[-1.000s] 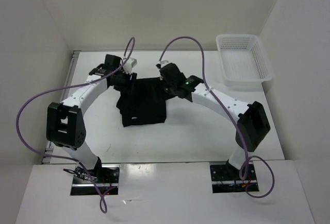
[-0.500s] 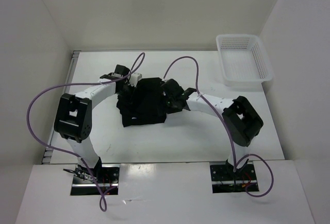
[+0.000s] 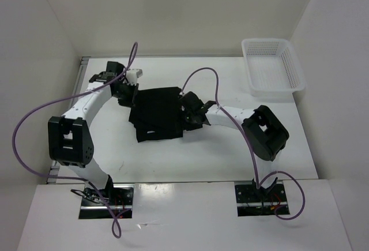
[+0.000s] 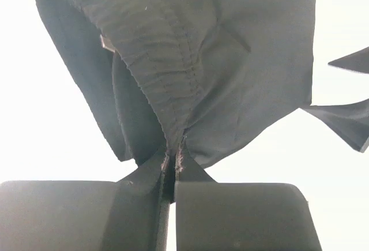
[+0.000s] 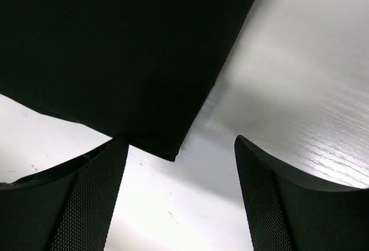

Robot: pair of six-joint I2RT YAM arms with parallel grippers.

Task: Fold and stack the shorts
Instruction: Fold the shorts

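Observation:
The black shorts (image 3: pixel 158 112) lie rumpled in the middle of the table. My left gripper (image 3: pixel 128 93) is at their far left edge, shut on the gathered waistband. In the left wrist view the shorts (image 4: pixel 230 60) hang forward from the pinched gripper (image 4: pixel 171 160), lifted off the white surface. My right gripper (image 3: pixel 188 114) sits low at the cloth's right edge with its jaws open. In the right wrist view a corner of the shorts (image 5: pixel 115 49) reaches between the open fingers of that gripper (image 5: pixel 179 147), which touch nothing.
A white perforated basket (image 3: pixel 272 66) stands at the far right of the table (image 3: pixel 230 153). White walls close in the left, back and right sides. Purple cables loop above both arms.
My left gripper has shut on the waistband and drawn back to the left, pulling the cloth wider. The right arm has folded lower, its gripper staying open at the right edge.

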